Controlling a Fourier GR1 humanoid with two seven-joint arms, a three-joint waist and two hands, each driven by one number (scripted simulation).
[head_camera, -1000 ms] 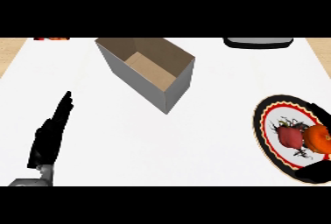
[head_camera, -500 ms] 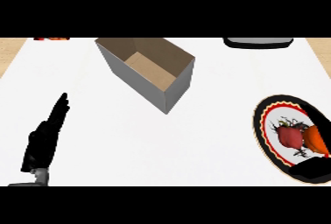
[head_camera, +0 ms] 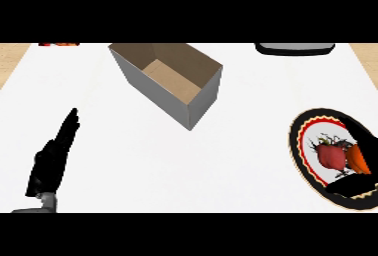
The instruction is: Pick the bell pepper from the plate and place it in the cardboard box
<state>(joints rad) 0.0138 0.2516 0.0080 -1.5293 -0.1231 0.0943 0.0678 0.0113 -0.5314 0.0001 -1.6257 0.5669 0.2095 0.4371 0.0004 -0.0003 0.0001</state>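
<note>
Desk (head_camera: 244,75) seen white. Cardboard box (head_camera: 168,80) noted brown within, grey outside. Plate (head_camera: 310,131) black-rimmed, banded red and yellow zigzag, white centre. Bell pepper (head_camera: 332,156) orange. Left hand (head_camera: 52,160) black.

Black left hand (head_camera: 50,162), grey wrist

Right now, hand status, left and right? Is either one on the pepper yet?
Left hand: open, fingers straight, resting at the counter's left side, holding nothing.
Right hand: reaching over the plate. The bell pepper lies on the plate, with no hand on it.
</note>
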